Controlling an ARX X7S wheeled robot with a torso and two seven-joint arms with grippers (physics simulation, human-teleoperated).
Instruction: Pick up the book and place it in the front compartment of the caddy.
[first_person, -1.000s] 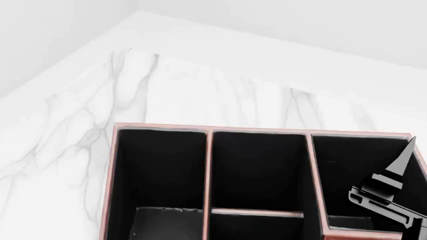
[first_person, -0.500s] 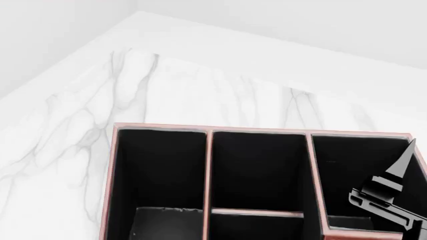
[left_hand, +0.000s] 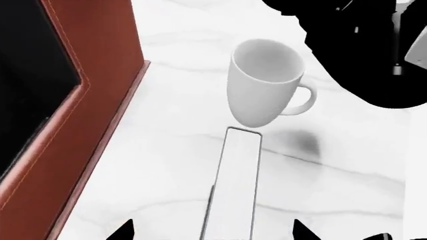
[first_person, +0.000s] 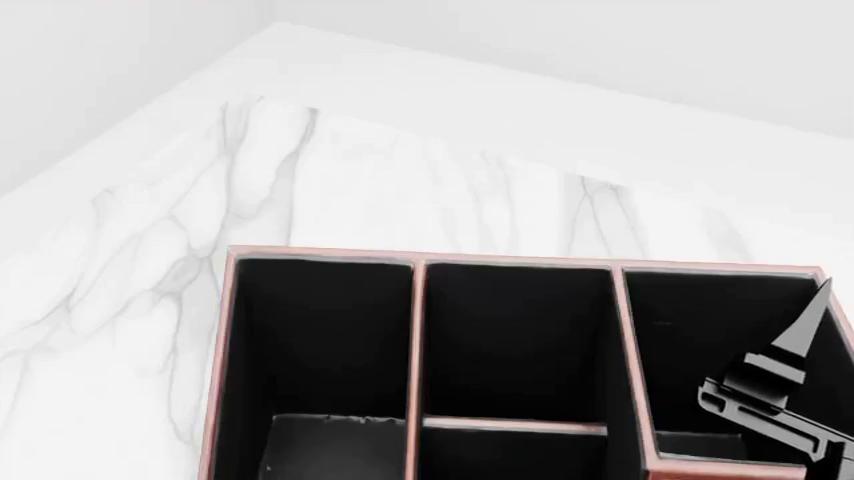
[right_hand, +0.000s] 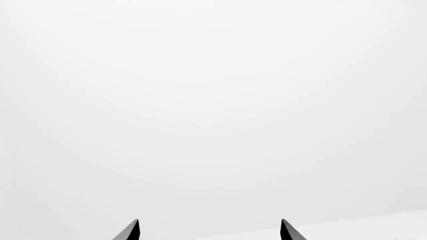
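Note:
The book (left_hand: 237, 180) stands on edge on the marble counter, its white page edges toward the left wrist camera, between thin dark covers. My left gripper (left_hand: 212, 233) is open, with one dark fingertip (left_hand: 125, 231) on each side of the book and a clear gap to it. The caddy (first_person: 418, 300) shows from above in the head view, and its reddish-brown side wall shows in the left wrist view (left_hand: 100, 100). Its back compartment (first_person: 518, 340) is the larger black pocket above the short cross divider. My right gripper (first_person: 801, 345) is open over the caddy's right end. It holds nothing and also shows in the right wrist view (right_hand: 210, 230).
A white mug (left_hand: 263, 90) stands just beyond the book's far end, handle away from the caddy. A black robot part (left_hand: 360, 45) hangs past the mug. The marble counter (first_person: 334, 180) meets white walls behind the caddy. The right wrist view shows mostly blank white.

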